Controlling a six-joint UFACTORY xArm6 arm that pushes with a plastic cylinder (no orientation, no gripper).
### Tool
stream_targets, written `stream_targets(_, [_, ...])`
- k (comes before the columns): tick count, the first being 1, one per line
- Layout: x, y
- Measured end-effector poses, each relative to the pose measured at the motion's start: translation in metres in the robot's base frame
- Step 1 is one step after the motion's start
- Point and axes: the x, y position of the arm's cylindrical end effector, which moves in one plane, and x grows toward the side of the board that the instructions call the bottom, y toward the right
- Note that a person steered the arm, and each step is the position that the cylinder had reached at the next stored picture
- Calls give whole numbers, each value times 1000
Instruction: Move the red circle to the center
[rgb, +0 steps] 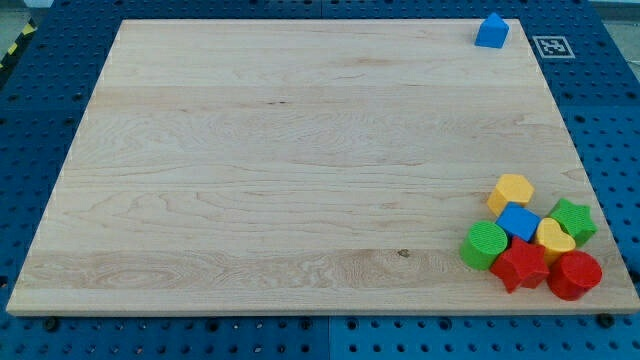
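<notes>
- Wooden worktop (300, 160), pale grain, fills most of the view on a blue pegboard base (610, 110); its middle holds no block.
- Small printed marker tag (552, 46) sits just off the far right corner.
- Cluster of seven blocks packed at the near right corner, most touching a neighbour.
- Red circle (575, 275), a short cylinder, lies at the cluster's near right end, close to the worktop's near edge, touching or nearly touching the red star (519, 265) on its left.
- Green circle (484, 245) sits left of the red star; blue cube (518, 220) just behind it.
- Yellow hexagon (511, 191) is farthest back in the cluster; yellow heart-like block (555, 238) and green star (573, 218) sit on the right side.
- Lone blue house-shaped block (491, 31) at the far right corner, well apart from the rest.
- End effector: rod and my tip do not show, so its state and place relative to the blocks cannot be told.
- Progress, as judged: nothing done; red circle well away from centre, the whole push far-left is left.
</notes>
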Motion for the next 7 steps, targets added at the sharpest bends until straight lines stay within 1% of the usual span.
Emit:
stream_targets(1, [27,-20])
stream_targets(2, [27,-20])
stream_targets(6, [30,-69])
stream_targets(7, [30,-69])
